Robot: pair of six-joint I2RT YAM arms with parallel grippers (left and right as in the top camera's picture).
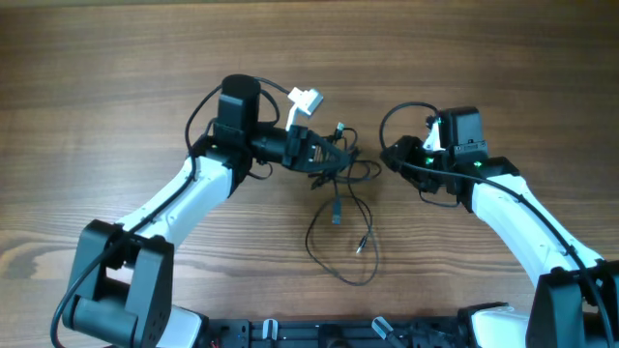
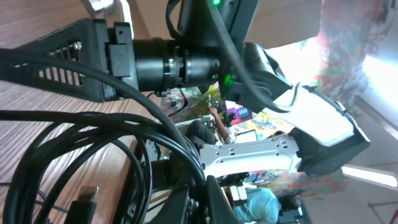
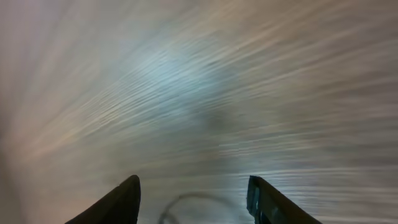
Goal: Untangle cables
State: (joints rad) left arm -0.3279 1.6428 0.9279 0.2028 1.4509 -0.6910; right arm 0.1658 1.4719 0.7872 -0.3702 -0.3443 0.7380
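Cables (image 1: 340, 198) sit bunched in the middle at the left gripper (image 1: 327, 155), whose grip I cannot tell, so the right gripper (image 3: 194, 182), partly open and empty, should pull one loop slowly right.

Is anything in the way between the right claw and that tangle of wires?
Nothing visible does. From overhead, only a strip of bare wooden table separates the open right gripper from the near side of the cables. The left gripper is at the tangle's far side.
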